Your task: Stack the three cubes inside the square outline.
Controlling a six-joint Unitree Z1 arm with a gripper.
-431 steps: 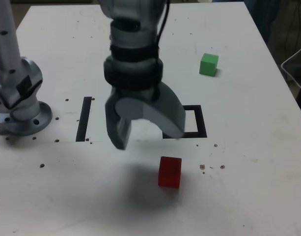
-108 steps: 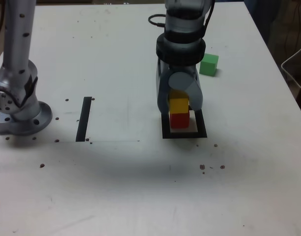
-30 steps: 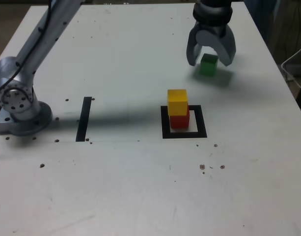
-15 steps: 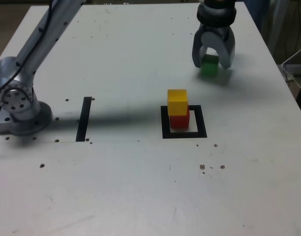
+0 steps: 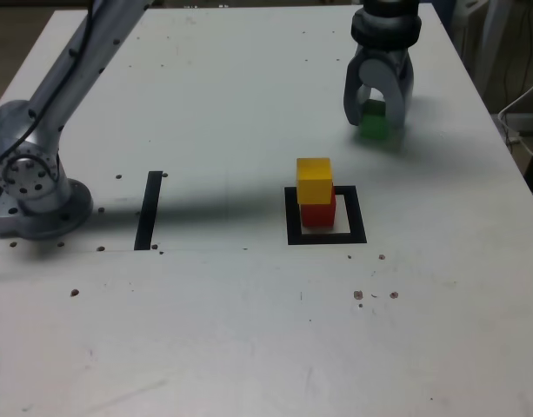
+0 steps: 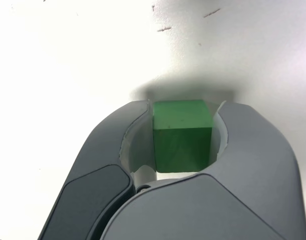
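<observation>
White and scuffed with small dark specks, the bench (image 5: 249, 330) carries a thick black square outline (image 5: 327, 237) near its middle, with the red cube (image 5: 318, 212) inside it and the yellow cube (image 5: 314, 180) stacked on top. At about one o'clock from that stack, the gripper (image 5: 376, 120) stands over the green cube (image 5: 374, 122), which sits on the bench between the jaws. In the wrist view the jaws curve closely around the green cube (image 6: 182, 135); I cannot tell whether they pinch it. A narrow black strip (image 5: 149, 209) lies at nine o'clock from the outline, near the arm's base (image 5: 36, 195).
</observation>
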